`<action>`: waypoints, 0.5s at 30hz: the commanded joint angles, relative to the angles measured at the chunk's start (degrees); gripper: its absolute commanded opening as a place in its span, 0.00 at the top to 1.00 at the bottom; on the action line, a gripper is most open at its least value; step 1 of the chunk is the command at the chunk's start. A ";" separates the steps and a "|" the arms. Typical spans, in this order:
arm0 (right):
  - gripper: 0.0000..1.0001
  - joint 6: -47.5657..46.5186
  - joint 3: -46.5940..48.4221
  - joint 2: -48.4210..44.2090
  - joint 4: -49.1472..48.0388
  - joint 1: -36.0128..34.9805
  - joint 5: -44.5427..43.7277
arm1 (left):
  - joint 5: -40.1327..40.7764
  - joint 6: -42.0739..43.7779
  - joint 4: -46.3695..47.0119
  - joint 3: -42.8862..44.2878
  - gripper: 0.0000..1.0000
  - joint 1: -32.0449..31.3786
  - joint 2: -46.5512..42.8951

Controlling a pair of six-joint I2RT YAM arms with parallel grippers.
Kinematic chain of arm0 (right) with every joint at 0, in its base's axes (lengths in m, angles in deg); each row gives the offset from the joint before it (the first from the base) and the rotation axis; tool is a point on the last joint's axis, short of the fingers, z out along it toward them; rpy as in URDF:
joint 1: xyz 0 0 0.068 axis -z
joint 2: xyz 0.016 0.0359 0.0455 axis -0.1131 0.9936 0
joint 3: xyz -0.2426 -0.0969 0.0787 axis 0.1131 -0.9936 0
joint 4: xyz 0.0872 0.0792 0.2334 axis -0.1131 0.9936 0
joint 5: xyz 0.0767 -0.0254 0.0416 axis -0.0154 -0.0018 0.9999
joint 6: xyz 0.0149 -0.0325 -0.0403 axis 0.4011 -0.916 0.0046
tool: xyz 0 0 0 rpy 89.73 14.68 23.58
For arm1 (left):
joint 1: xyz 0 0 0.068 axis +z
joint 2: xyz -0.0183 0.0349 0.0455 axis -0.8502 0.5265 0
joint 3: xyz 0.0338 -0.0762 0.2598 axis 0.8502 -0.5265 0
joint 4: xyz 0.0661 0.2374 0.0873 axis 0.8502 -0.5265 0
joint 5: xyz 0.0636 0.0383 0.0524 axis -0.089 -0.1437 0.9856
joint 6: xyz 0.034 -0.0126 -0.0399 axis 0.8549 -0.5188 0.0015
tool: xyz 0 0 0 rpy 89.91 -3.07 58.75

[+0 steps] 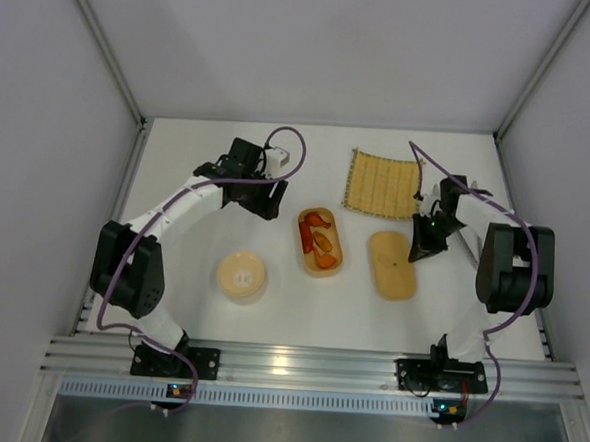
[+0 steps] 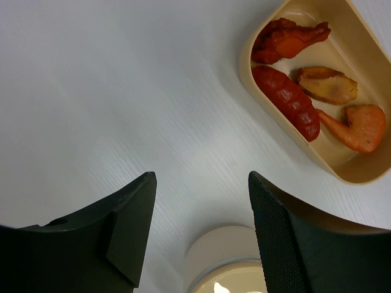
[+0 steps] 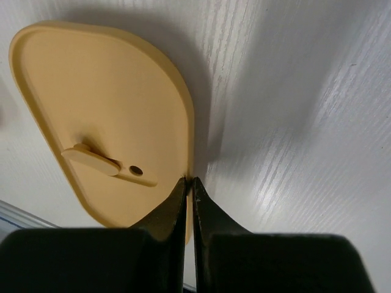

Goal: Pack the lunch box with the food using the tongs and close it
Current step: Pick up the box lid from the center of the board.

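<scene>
Lunch box (image 1: 324,269) long axis near-to-far, left gripper (image 2: 201,178) released, right gripper (image 3: 189,182) clenched beside lid (image 3: 91,110)

The lid (image 3: 98,110) beside the right pincer (image 3: 189,183) looks like smooth matt plastic; the desk (image 3: 293,122) under it shows a fine streaked grain and a soft sheen. Ahead of the left pincer (image 2: 201,183), the food (image 2: 287,101) shines glossy in the smooth plastic lunch box (image 2: 246,58).

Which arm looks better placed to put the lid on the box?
Right. The right gripper is shut at the edge of the lid, beside the lunch box; the left gripper hangs open over the table.
</scene>
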 commanded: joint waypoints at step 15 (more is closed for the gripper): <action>1.00 0.12 9.28 -9.92 4.10 -7.73 9.28 | -7.64 -6.21 10.24 16.31 0.35 1.01 23.48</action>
